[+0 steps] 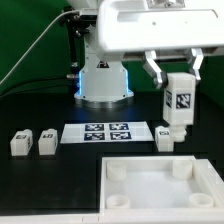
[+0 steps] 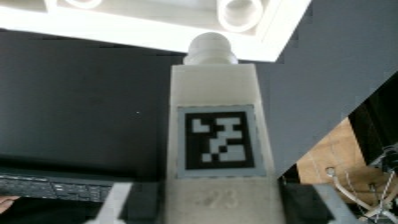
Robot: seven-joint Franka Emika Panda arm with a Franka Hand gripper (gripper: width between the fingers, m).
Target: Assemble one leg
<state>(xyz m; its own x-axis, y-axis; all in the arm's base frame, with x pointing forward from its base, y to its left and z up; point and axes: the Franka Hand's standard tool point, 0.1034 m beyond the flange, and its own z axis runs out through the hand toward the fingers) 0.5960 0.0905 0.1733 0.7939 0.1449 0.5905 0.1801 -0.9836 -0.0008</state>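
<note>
The table (image 1: 40,105) is viewed by the exterior camera from its front edge, slightly raised, facing the arm base (image 1: 104,80) at medium range; the marker board (image 1: 108,132) and tray (image 1: 150,195) (image 2: 107,25) are included. The wrist camera is directed along the leg (image 1: 178,100) (image 2: 217,130) at very close range, toward one tray corner. Leg and tray are shared by both views

The leg (image 1: 179,100) is a white rectangular post with a black-and-white square tag on its face and a rounded peg at one end, held upright above the bench (image 1: 50,180).
</note>
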